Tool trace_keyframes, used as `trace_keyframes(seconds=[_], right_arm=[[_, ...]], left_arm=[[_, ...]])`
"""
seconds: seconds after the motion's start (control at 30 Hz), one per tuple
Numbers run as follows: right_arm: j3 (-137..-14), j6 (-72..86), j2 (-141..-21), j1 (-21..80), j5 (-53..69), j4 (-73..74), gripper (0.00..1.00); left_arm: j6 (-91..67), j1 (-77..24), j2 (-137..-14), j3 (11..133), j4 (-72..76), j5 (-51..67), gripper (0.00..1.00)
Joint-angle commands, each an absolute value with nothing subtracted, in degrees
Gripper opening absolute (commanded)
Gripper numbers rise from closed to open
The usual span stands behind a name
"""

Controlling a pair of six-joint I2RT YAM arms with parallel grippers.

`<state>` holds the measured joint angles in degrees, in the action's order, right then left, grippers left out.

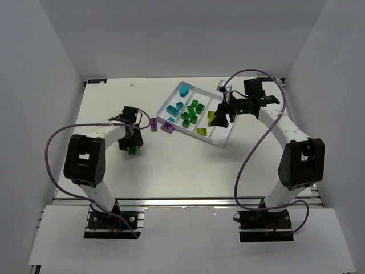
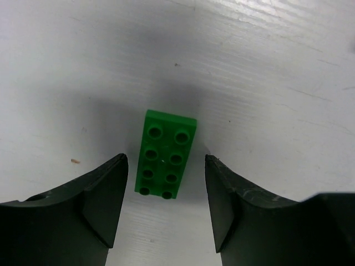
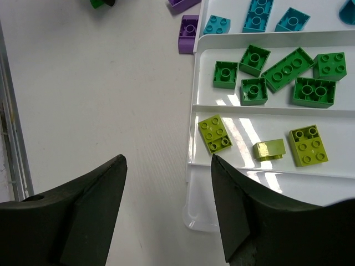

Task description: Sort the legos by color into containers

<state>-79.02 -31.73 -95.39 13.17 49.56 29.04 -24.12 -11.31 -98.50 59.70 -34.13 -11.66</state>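
Observation:
A green lego (image 2: pixel 166 141) lies flat on the table, studs up, between the fingers of my left gripper (image 2: pixel 166 166), which is open with a gap on each side. From above, that gripper (image 1: pixel 132 144) stands left of the white tray (image 1: pixel 223 141). Two purple legos (image 1: pixel 154 124) (image 1: pixel 167 127) lie on the table just off the tray's left end. The tray's containers hold cyan legos (image 3: pixel 258 14), green legos (image 3: pixel 288 69) and yellow-green legos (image 3: pixel 215 133). My right gripper (image 3: pixel 167 160) hangs open and empty above the tray's near corner (image 3: pixel 202 219).
White walls close in the table on three sides. Purple cables loop out from both arms (image 1: pixel 57 137) (image 1: pixel 246 154). A metal rail (image 3: pixel 11 138) runs along the table's edge in the right wrist view.

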Motion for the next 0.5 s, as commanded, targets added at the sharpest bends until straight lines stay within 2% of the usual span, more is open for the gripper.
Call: trace_keyframes(seconds=[0.0,0.17,0.27,0.3,0.37,0.4,0.47], right_arm=[[-79.89,-31.82,-94.22,13.27,49.48,28.56,0.68],[-79.89,-31.73,-94.22,13.18,48.96,28.39,0.68],[-80.16,-31.73,-94.22,13.18,48.52,28.56,0.68],[-80.24,-31.82,-94.22,13.18,48.34,28.56,0.68],[-80.24,-31.82,-93.96,13.18,48.08,28.65,0.68],[-80.24,-31.99,-93.87,13.18,47.99,28.74,0.69],[-80.24,-32.08,-93.43,13.1,47.55,28.74,0.68]], left_arm=[[-21.63,-10.29,-98.87,61.7,-33.75,-12.75,0.68],[-21.01,-9.76,-100.46,60.82,-33.31,-11.25,0.65],[-21.53,-9.84,-100.37,58.89,-31.82,-8.97,0.51],[-22.06,-9.84,-100.28,58.28,-31.47,-7.83,0.39],[-22.59,-9.76,-99.76,56.52,-30.33,-6.69,0.28],[-22.94,-9.84,-99.41,55.9,-29.97,-6.24,0.18],[-23.64,-9.84,-97.57,54.32,-28.83,-4.23,0.12]])
